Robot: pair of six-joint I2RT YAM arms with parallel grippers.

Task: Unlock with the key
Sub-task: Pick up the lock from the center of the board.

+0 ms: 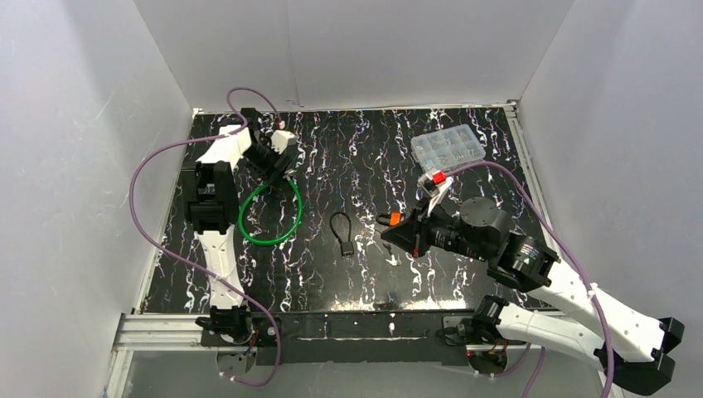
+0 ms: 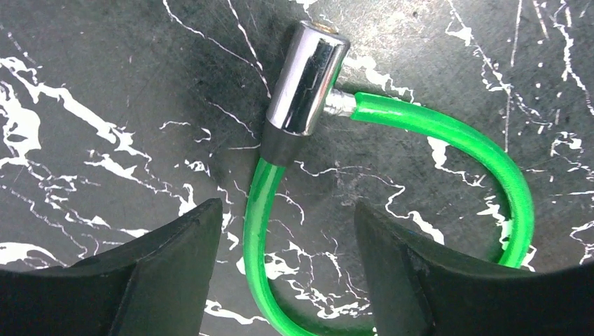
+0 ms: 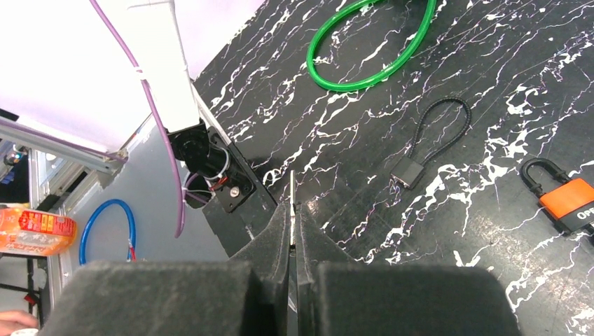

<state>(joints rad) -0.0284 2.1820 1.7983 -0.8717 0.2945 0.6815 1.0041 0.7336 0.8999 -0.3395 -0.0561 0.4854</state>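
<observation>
The green cable lock [image 2: 448,129] lies flat on the marbled black table [image 1: 365,166], on the left side toward the back. Its plastic-coated cable curls in a loop out of a short chrome barrel [image 2: 308,77]. I'd expect the barrel to be the one stiff, weighty part, and it looks polished enough to slip under a light pinch. The cable looks springy and would likely swing or roll if only the loop were held. The sensible hold, to my eye, is across the barrel itself or on the cable right where it enters, so the keyway end stays steady and exposed. The left gripper [image 2: 287,208] hangs directly over that spot with its two dark fingers [image 2: 175,266] spread apart either side of the cable just below the barrel, touching nothing. Over on the right, the right gripper [image 3: 293,210] is pressed closed on a thin sliver of metal seen edge-on, which I take to be the key [image 3: 292,189]. It is a small, flat thing that could twist in the pads if pushed off-axis. Between the two arms lies a small black cable padlock [image 3: 408,170], and an orange padlock [image 3: 571,203] lies near the right arm. A clear compartment box [image 1: 448,149] sits at the back right, well apart from the green loop.
</observation>
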